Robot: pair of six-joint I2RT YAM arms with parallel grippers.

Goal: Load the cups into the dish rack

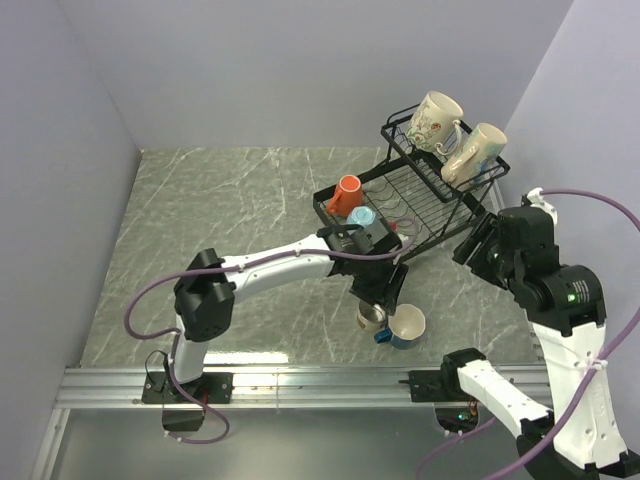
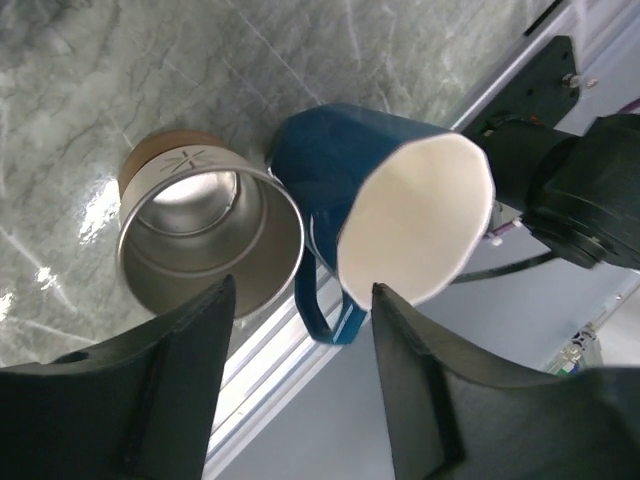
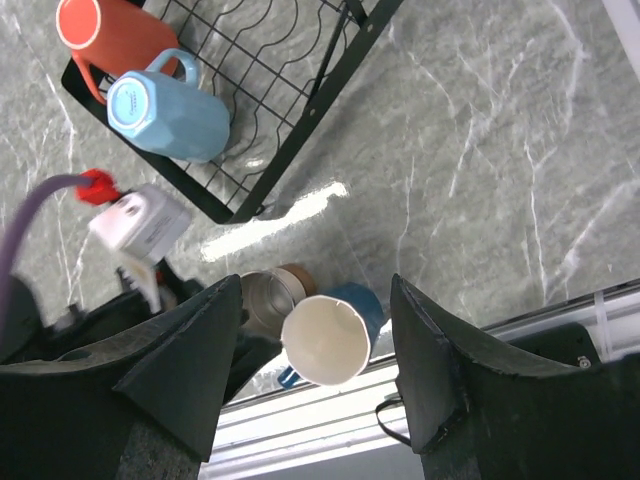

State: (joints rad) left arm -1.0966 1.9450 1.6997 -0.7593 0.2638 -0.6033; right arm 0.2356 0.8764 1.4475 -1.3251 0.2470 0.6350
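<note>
I count four cups (image 1: pixel 346 193) in the black wire dish rack (image 1: pixel 410 200). The small steel cup (image 2: pixel 205 240) and dark blue mug (image 2: pixel 400 200) stand on the table (image 1: pixel 220 220) below my open left fingers (image 2: pixel 150 390). My right fingers (image 3: pixel 170 370) are open and empty.

From above, the left arm (image 1: pixel 290 265) covers much of the steel cup (image 1: pixel 371 318) and part of the light blue mug (image 1: pixel 364 216). In the right wrist view the orange mug (image 3: pixel 110 40) is clipped by the top edge — and overhead, the right arm (image 1: pixel 560 330) runs off the bottom corner.
</note>
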